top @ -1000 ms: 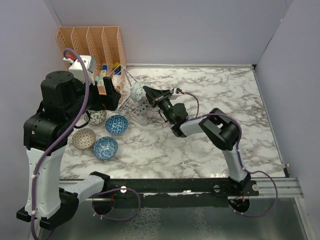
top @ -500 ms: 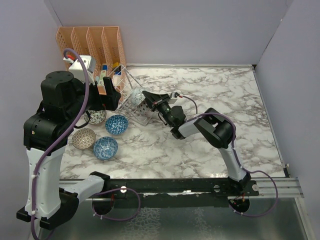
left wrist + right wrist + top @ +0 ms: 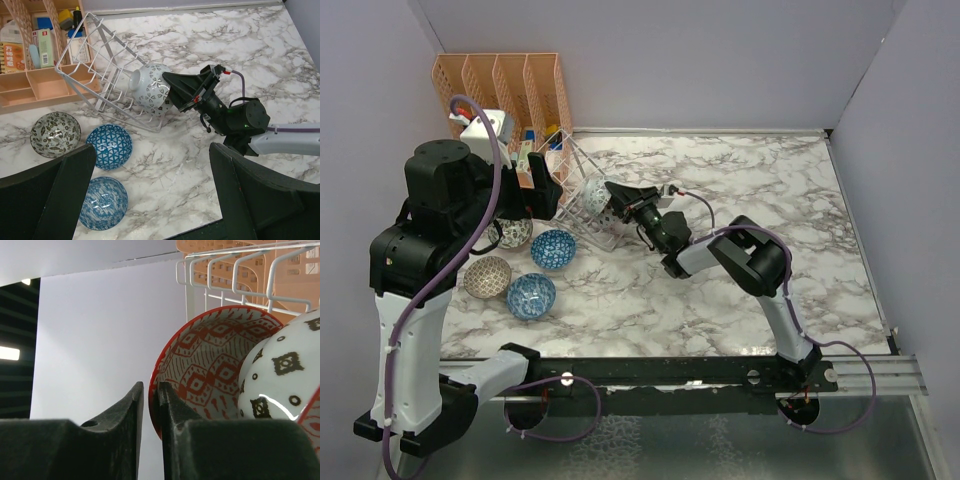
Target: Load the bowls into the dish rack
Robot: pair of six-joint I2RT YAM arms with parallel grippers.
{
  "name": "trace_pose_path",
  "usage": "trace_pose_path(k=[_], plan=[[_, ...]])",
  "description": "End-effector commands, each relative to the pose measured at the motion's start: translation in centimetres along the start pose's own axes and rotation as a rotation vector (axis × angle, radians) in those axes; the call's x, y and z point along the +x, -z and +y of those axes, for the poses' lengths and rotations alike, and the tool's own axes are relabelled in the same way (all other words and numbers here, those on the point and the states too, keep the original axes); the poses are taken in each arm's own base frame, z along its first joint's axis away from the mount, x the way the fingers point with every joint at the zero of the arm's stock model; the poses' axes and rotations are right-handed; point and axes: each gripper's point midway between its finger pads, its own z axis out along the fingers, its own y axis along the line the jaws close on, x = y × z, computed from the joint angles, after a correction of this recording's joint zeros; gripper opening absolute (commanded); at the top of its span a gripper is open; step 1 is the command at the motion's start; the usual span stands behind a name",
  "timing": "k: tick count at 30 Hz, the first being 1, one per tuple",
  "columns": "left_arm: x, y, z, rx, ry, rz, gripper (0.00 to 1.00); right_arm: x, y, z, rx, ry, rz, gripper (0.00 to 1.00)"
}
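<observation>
**Inspector:** What was recorded at the white wire dish rack [image 3: 107, 75]?

**Assessor:** It stood tilted on the marble-patterned table [image 3: 770, 200], with its raised edge at the orange plastic organiser [image 3: 500, 80]. A white flower-patterned bowl [image 3: 150, 90] sat among the rack's wires. Its foot was turned away from the right gripper [image 3: 172, 90], which met it at the rim.

**Inspector:** And that gripper's state?

**Assessor:** The fingers were drawn nearly together, leaving only a thin gap. In the right wrist view, the rim of a red diamond-patterned bowl [image 3: 205, 370] lay in that gap, inside the rack. A white surface with dark figures overlapped it. That was a second bowl.

**Inspector:** The left gripper [image 3: 150, 160]?

**Assessor:** It was held above and left of the rack, with the jaws spread wide and nothing between them.

**Inspector:** The other bowls?

**Assessor:** Four lay upright on the table, on the rack's near-left side.
- A blue triangle-patterned bowl [image 3: 109, 146] lay nearest the rack.
- A dark grey-and-white bowl [image 3: 55, 134] lay beside it.
- A blue mesh-patterned bowl [image 3: 103, 202] lay farther off.
- A tan bowl [image 3: 487, 277] also lay farther off.
</observation>
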Motion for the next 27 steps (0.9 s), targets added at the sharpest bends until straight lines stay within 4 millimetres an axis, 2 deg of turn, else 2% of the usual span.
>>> trace_pose_path(k=[1,5,10,16,27], plan=[[-0.7,0.2,0.1,-0.008,-0.015,-0.029,0.99,0.7,-0.3,0.8,-0.05,-0.026,0.051,0.22],[-0.7,0.2,0.2,-0.011,-0.014,-0.031,0.99,1.0,-0.3,0.3,-0.043,-0.042,0.075,0.27],[-0.7,0.2,0.2,-0.014,-0.012,-0.032,0.99,1.0,-0.1,-0.2,-0.009,-0.046,0.076,0.28],[-0.8,0.1,0.2,-0.017,-0.01,-0.032,0.99,1.1,-0.1,-0.2,0.034,-0.021,0.074,0.32],[-1.1,0.2,0.3,-0.024,-0.004,-0.041,0.99,1.1,0.7,-1.5,0.254,-0.006,0.057,0.41]])
